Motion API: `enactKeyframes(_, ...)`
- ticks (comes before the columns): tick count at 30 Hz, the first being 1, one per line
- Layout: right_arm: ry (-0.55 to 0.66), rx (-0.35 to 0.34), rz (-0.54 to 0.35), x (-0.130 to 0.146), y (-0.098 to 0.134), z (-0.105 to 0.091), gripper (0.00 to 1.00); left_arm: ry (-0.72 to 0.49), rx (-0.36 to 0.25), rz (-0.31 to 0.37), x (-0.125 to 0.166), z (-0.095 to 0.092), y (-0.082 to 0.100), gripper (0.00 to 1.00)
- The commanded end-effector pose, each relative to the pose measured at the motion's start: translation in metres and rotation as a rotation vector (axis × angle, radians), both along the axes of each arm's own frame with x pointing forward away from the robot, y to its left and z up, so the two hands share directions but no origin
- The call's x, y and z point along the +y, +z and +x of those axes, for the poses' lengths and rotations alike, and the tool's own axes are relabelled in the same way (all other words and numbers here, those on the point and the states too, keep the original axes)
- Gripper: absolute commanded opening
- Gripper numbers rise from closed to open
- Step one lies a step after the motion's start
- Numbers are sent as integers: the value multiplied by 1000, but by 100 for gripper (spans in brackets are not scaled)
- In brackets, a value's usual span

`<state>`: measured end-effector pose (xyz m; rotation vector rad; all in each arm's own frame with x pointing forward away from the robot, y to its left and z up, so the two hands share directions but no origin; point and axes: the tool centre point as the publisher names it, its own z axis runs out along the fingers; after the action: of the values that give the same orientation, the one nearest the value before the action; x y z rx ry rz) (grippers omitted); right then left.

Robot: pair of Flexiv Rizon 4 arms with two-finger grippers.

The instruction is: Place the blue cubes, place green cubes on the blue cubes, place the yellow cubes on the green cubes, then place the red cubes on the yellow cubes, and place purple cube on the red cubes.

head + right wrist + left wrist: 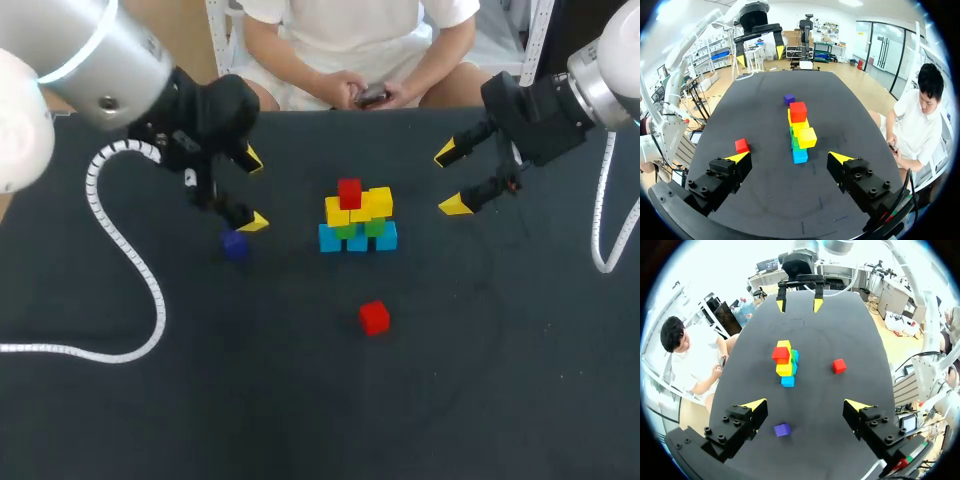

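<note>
A stack stands mid-table: blue cubes [357, 241] at the bottom, green cubes [374, 227] on them, yellow cubes [380, 201] above, and one red cube [349, 192] on top. A second red cube [374, 317] lies loose in front of the stack. The purple cube [234, 244] sits to the stack's left, just under my left gripper [251, 191], which is open and empty. In the left wrist view the purple cube [782, 429] lies below and between the open fingers of that gripper [806, 405]. My right gripper [451, 179] hangs open and empty right of the stack; the stack [800, 132] is ahead of it [789, 158].
The dark tabletop [480, 380] carries only these cubes. My left arm's white cable [130, 260] loops over the table's left part. Wide free room lies in front of the loose red cube and on both sides.
</note>
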<state>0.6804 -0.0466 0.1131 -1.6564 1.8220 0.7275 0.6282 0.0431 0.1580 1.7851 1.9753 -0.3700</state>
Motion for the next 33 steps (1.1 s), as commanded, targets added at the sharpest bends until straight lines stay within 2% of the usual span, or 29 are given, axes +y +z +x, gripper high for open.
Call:
enactKeyframes(1, -2, -2, 1, 0, 0, -1, 100, 4, -4, -21, -2, 7, 3, 100)
enactKeyframes(6, -2, -2, 1, 0, 0, -1, 100, -1, 0, -49, -15, 16, 9, 100)
enactKeyframes(16, -2, -2, 1, 0, 0, -1, 100, -32, 10, -37, -27, 31, 15, 100)
enactKeyframes(33, -2, -2, 1, 0, 0, -1, 100, -5, 8, -45, -6, 47, 6, 100)
